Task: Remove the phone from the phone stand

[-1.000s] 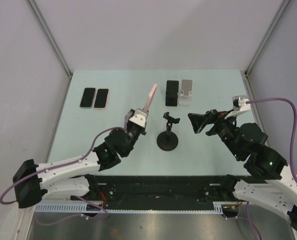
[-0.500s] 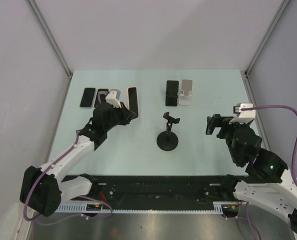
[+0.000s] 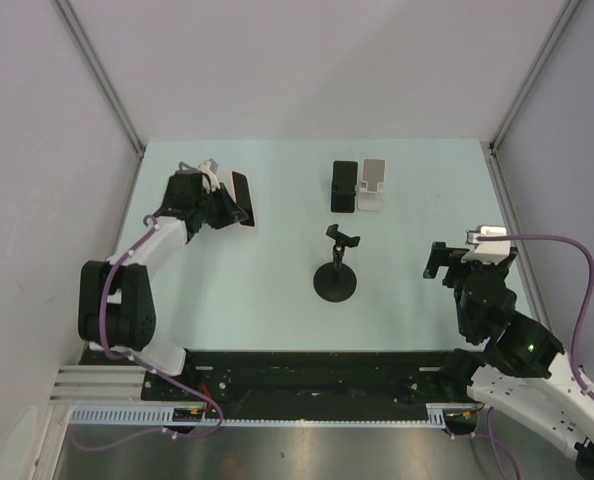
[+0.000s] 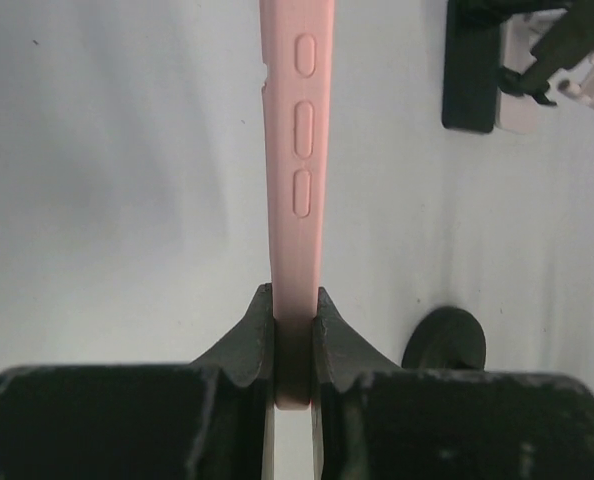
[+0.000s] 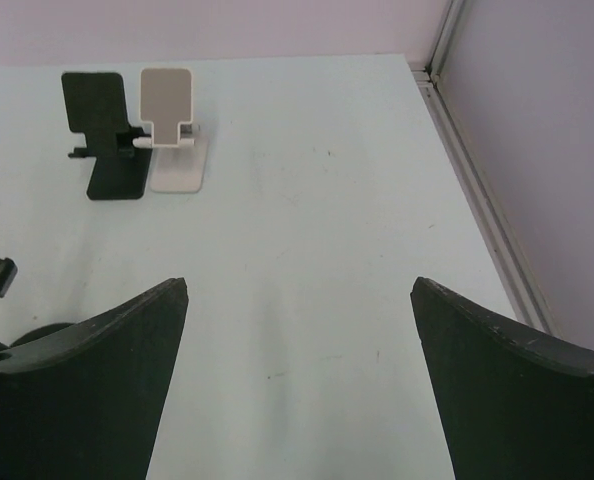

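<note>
Top external: L arm stretched to the far-left part of the pale green table [image 3: 277,310]. The left gripper [image 3: 224,203] has its fingers clamped on the slim phone in a pink case [image 3: 242,198], held on edge w/ dark face showing. Can't tell if its lower edge touches the table. Phone is off, and well apart from, the black phone stand with round base and small clamp head [image 3: 335,280], which is upright near table centre.

Left wrist: pink case seen edge-on [image 4: 295,150], side buttons visible, running straight out from between the two dark fingers [image 4: 245,345], pads tight on both faces. Stand's round base shows at lower right [image 4: 445,342].

Right wrist: right gripper [image 5: 299,300] hangs over the table w/ fingers [image 5: 87,370] spread wide, holding nothing. Black folding stand [image 5: 105,140] and white folding stand [image 5: 172,135] sit side by side near the far edge, just beside each other.
</note>
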You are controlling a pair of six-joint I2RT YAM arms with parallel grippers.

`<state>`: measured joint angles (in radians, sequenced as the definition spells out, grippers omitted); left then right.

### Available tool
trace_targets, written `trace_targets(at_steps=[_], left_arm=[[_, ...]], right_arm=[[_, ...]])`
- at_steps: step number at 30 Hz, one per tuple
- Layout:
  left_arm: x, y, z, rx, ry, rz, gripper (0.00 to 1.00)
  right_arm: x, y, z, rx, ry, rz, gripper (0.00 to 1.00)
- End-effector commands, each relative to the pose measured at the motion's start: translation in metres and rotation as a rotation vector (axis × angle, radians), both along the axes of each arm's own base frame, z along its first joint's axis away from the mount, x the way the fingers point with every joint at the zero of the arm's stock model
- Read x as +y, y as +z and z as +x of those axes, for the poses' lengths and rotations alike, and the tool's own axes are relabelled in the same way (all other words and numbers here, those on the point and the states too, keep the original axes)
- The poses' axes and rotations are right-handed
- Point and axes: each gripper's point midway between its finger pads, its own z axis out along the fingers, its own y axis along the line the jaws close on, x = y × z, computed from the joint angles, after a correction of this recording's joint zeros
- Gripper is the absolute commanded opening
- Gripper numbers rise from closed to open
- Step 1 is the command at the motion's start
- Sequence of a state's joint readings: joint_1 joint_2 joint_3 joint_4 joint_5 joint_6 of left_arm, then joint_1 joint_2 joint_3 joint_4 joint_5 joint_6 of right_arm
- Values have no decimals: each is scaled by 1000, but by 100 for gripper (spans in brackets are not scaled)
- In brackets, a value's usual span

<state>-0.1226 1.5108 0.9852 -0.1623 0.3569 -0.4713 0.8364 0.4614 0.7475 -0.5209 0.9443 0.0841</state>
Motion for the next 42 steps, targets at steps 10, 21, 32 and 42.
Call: trace_targets(at_steps=[10,21,32,42], left_arm=[[34,-22,85,25,-45,62,1],[39,-60,98,113,-86,71,7],[66,-67,102,125,-25,138,30],[77,-60,96,112,20,217,58]], right_arm=[[-9,11,3,-81,-18,95,99],[-9,0,18,-41,-17,102,98],[-12,-3,21,-29,-26,105,97],[-12,-4,21,-25,-25,106,96]])
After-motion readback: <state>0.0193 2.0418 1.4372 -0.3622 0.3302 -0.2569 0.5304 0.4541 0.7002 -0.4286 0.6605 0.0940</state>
